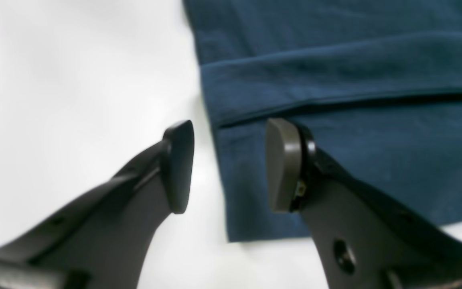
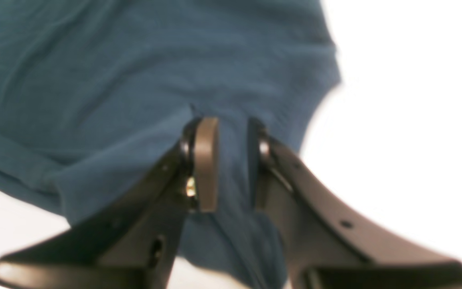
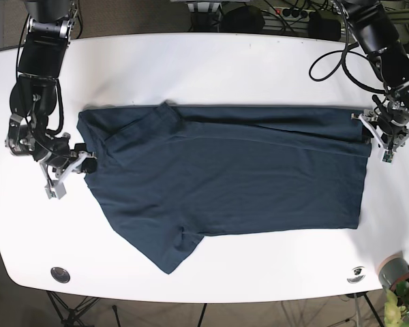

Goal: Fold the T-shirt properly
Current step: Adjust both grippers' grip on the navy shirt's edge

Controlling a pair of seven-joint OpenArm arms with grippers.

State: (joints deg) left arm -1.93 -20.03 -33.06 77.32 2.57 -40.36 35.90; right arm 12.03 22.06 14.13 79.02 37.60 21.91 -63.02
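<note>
The navy T-shirt [image 3: 225, 170] lies spread across the white tabletop [image 3: 211, 65]. The right tool [image 2: 233, 160] is slightly open above it (nothing fills the gap). The left tool [image 1: 229, 164] is spread, straddling the shirt's folded edge.

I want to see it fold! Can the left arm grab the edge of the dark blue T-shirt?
Probably yes: the left gripper hangs open straddling the dark blue cotton T-shirt edge, with nothing between.

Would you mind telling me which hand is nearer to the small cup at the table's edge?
Left. The left hand sits at the shirt's hem, on the cup's side of the table; the right hand is at the opposite end.
</note>
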